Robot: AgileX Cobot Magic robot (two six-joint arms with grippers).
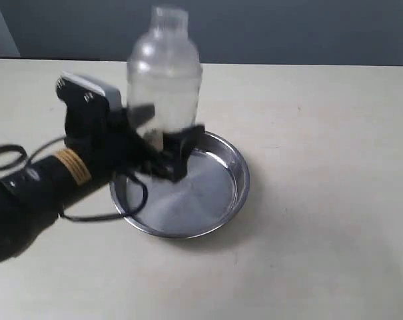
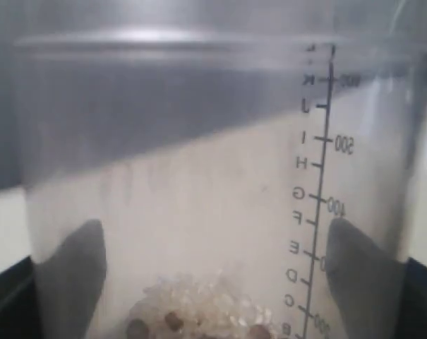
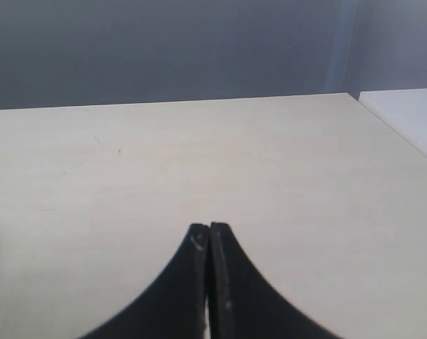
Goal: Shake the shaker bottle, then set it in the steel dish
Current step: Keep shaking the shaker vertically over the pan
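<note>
Here, the left pincer is clamped on the shaker bottle, gripping it low on its clear body from both sides. The bottle is held upright over the rear left part of the steel dish. Its domed shoulder and small round cap are blurred in the exterior view. Its base is hidden behind the dark fingers, but the bottle hangs above the pan. The dish sits flat on the pale worktop, wide and shallow, its shiny floor partly covered by the arm and a looping black cable. In the left wrist view the shaker bottle fills almost the whole picture. The two pads press against opposite sides of its wall. A small heap of pale and brown granules lies at its bottom between them, and a printed measuring scale with letters and numbers runs up one side. The right pincer is clenched on nothing, its two black fingertips meeting edge to edge. It sits above a bare stretch of worktop, with a grey-blue wall behind.
</note>
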